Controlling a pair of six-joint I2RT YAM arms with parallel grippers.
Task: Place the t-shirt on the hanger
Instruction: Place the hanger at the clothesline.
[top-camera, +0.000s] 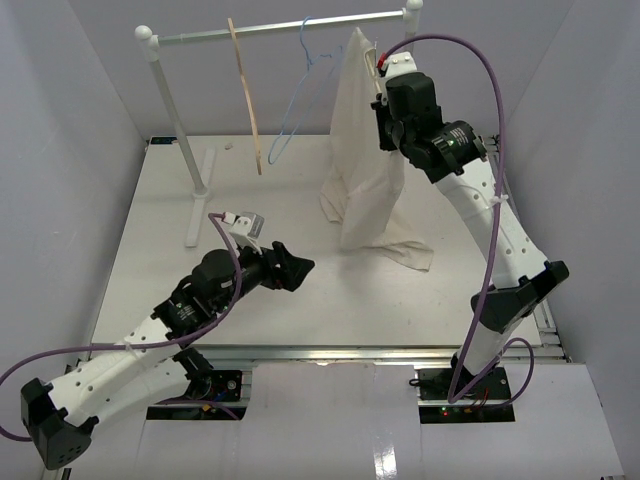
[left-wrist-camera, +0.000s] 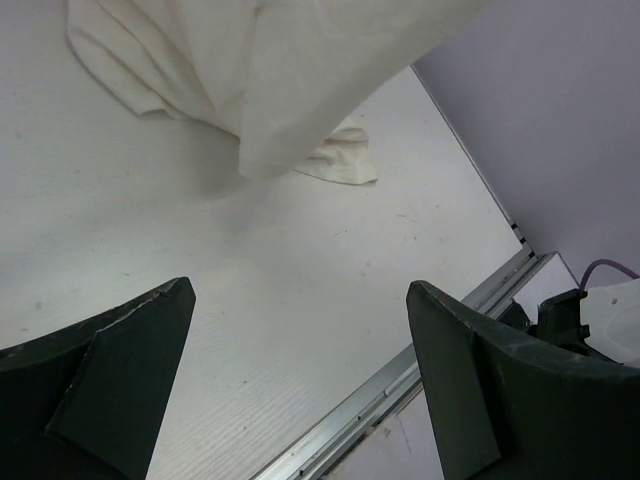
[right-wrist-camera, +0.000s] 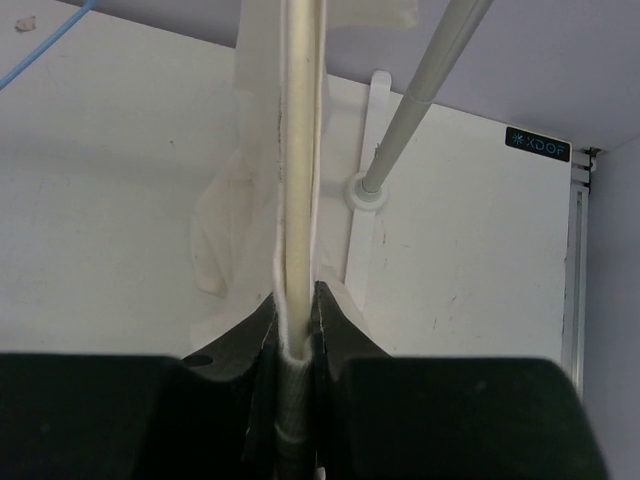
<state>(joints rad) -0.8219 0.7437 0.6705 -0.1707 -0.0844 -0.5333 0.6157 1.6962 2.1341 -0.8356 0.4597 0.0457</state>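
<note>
The large cream-white cotton t-shirt (top-camera: 365, 160) hangs in a long, wrinkled fold at the right end of the white metal clothes rail (top-camera: 290, 28). Its top is just under the rail, and its lower part lies spread on the white surface (top-camera: 330, 300).

The right arm is raised high, next to the top of the shirt. In the right wrist view the right fingers (right-wrist-camera: 250, 340) are pressed together on the pale cream wooden hanger (right-wrist-camera: 300, 150). A thin layer of the shirt's cloth is caught between them and the wood. The slim wooden arm of this hanger runs straight away from the fingers, with cloth along both its sides. Its metal hook is not visible, so I cannot tell if it sits on the rail.

The left arm lies low over the near left part of the surface. The left fingers (left-wrist-camera: 140, 340) are wide apart and hold nothing. They point toward the shirt but are well apart from it. In the left wrist view the hem of the shirt rests on the surface beyond them.

Two other hangers hang on the rail, left of the shirt. The thin blue wire hanger (top-camera: 297, 110) is near the shirt. The darker tan wooden hanger (top-camera: 246, 100) hangs further left.
</note>
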